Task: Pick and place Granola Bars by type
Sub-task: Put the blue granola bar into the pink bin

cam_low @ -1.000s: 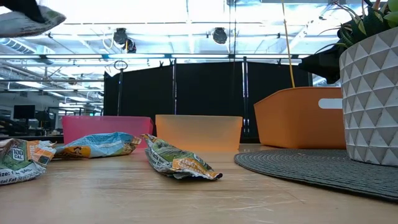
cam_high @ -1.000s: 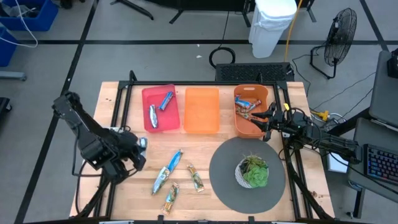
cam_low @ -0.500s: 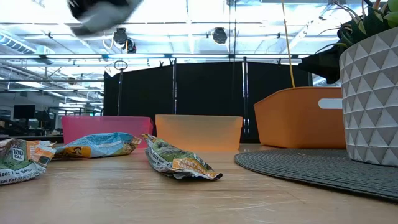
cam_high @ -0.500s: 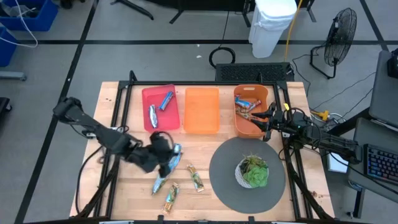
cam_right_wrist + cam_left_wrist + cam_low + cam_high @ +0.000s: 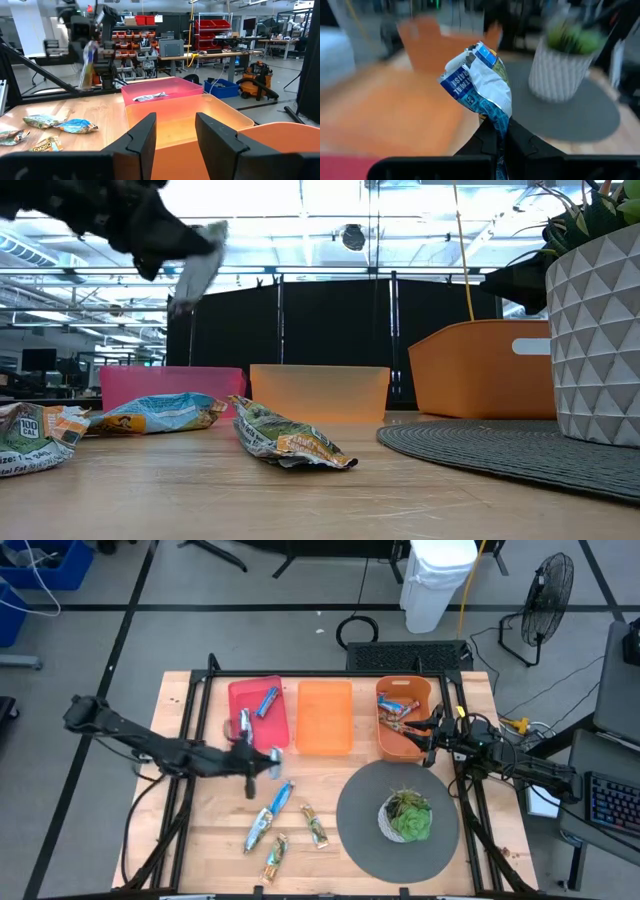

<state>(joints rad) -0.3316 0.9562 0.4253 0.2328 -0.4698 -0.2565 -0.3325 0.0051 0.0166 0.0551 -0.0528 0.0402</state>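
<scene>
My left gripper (image 5: 266,760) hovers over the table just in front of the pink bin (image 5: 236,690), shut on a blue-and-white granola bar (image 5: 479,82). The low view shows the bar (image 5: 197,268) high above the wood. Two blue bars (image 5: 267,700) lie in the pink bin. One blue bar (image 5: 282,796) and three green-gold bars (image 5: 316,826) lie flat on the table in front. More bars (image 5: 398,712) fill the dark orange bin (image 5: 418,690). My right gripper (image 5: 172,132) stands open beside that bin. My left gripper pinches the blue-and-white bar by one end of its wrapper (image 5: 496,119) between its two shut fingers (image 5: 520,142). The crumpled rest of the bar sticks out beyond the fingertips. The bar is lifted clear of the table and slants down in the low view.
An empty light orange bin (image 5: 325,688) stands between the pink and the dark orange bin. A potted plant (image 5: 408,816) stands on a round grey mat (image 5: 350,810) at the near right. Black frame rails (image 5: 190,730) run along both table sides.
My left gripper has swung with the bar from near the table's left edge toward the right and then the far edge, up to the pink bin. It has rolled and come lower. The bar stays clear of the table.
</scene>
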